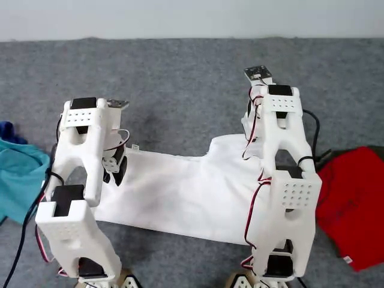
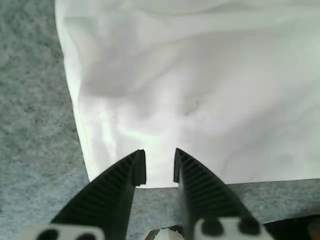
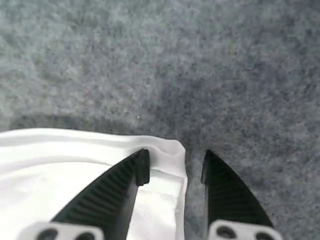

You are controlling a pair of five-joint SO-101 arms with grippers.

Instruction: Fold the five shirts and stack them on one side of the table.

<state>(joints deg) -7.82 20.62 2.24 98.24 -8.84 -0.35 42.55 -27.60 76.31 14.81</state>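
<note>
White shirt point(image 1: 180, 195): spread out, lightly wrinkled, in the middle of the tabletop point(image 1: 180, 84), between the two arms.
Left end effector point(image 2: 159, 167): held over the white shirt's edge, close to a corner. Its fingers are parted by a narrow gap, through which the hem is seen.
Right end effector point(image 3: 175, 170): partly open at another corner of the white shirt. One finger is seen over the cloth, the other over the bare grey surface.
Teal shirt point(image 1: 21, 174): left crumpled at the tabletop's left edge, beside the left arm and apart from the white shirt.
Dark blue cloth point(image 1: 9, 131): a small part is seen touching the teal shirt's far side.
Red shirt point(image 1: 351, 201): bunched at the right edge, just beside the right arm.
Tabletop: covered in a grey, felt-like material.
</note>
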